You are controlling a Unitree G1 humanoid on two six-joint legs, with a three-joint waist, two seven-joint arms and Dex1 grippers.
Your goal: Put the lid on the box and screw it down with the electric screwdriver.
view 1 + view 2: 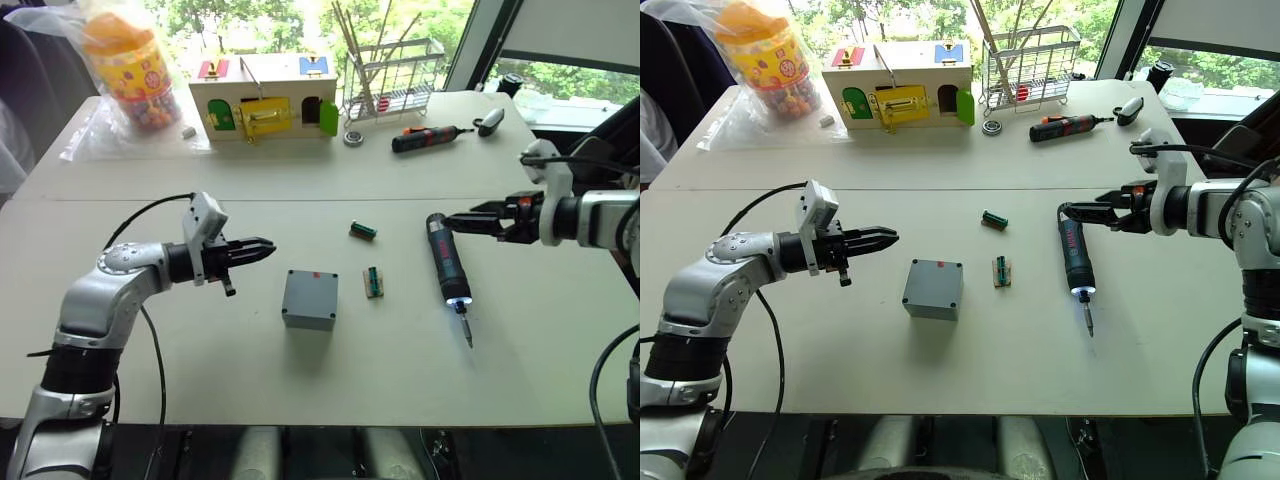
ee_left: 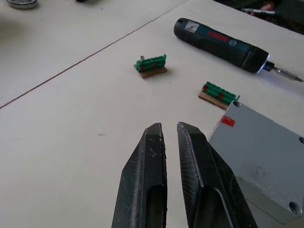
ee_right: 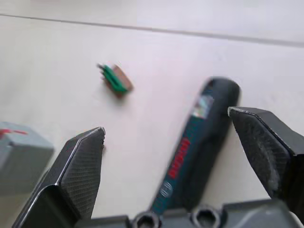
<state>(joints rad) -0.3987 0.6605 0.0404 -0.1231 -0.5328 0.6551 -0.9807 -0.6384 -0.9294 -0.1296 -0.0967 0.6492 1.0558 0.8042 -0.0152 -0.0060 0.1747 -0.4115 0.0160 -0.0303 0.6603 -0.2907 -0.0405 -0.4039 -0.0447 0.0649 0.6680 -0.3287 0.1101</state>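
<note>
The grey box stands mid-table with the flat grey lid lying on top of it, a small red mark at its far edge. To its right lies the electric screwdriver, black and thick, bit pointing toward me and a light glowing at its tip. My left gripper hovers shut and empty just left of the box; the left wrist view has its fingers close together beside the lid. My right gripper is open at the screwdriver's rear end, its jaws wide apart above the screwdriver.
Two small green terminal blocks lie between box and screwdriver. At the back stand a wooden toy house, a wire rack, a slim black-and-orange screwdriver and a bagged plastic jar.
</note>
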